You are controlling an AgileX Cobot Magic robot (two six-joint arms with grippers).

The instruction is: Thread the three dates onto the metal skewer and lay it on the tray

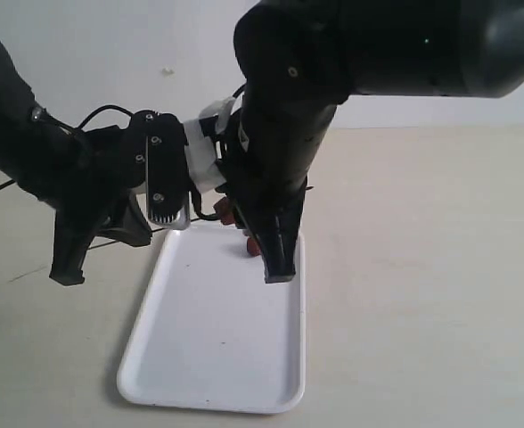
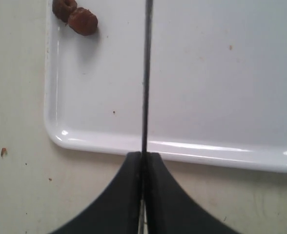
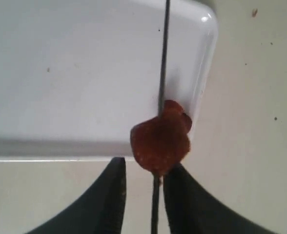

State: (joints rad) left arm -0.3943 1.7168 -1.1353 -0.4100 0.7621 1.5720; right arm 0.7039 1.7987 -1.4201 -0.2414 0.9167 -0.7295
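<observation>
Beige tabletop (image 1: 422,267), white tray (image 1: 217,339) lower centre, two dates (image 2: 75,14) in its corner. My left gripper (image 2: 143,156) pinches the metal skewer (image 2: 146,73); right gripper (image 3: 148,164) flanks a third date (image 3: 160,141), grip unclear.

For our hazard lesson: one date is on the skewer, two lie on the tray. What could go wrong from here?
The thin metal skewer is clamped only by the left end effector; pushing the threaded date could bend or swing it.
The right end effector straddles the skewer at that date, grip unclear; it may slip.
The two loose dates lie side by side on the tray; picking one may knock the other.
</observation>
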